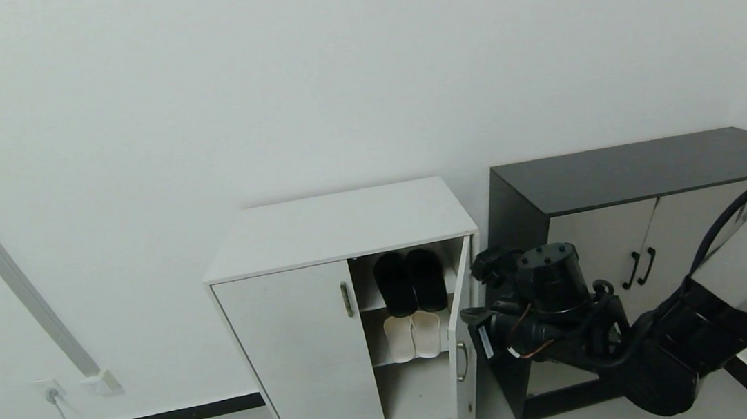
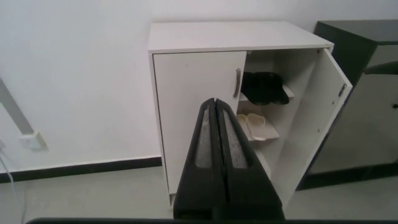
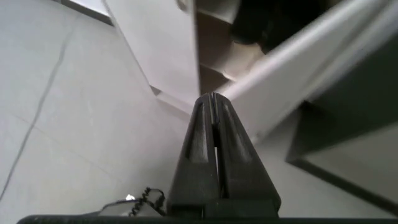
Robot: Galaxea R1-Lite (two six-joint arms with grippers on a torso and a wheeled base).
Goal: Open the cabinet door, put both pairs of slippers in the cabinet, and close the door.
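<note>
The white cabinet (image 1: 334,227) stands against the wall with its left door (image 1: 299,356) closed and its right door (image 1: 462,339) swung open. Black slippers (image 1: 410,280) sit on the upper shelf, white slippers (image 1: 413,335) on the shelf below. My right gripper (image 1: 469,316) is shut and empty, its tips at the outer face of the open door, near the edge. In the right wrist view the gripper (image 3: 213,98) points at the door (image 3: 323,68). My left gripper (image 2: 215,102) is shut and empty, well back from the cabinet (image 2: 230,34), facing both pairs (image 2: 266,87) (image 2: 256,126).
A black cabinet (image 1: 626,172) with grey doors stands close on the right of the open door, and my right arm is in the gap between them. A wall socket with a cable (image 1: 51,390) is at the left. Bare floor lies before the cabinets.
</note>
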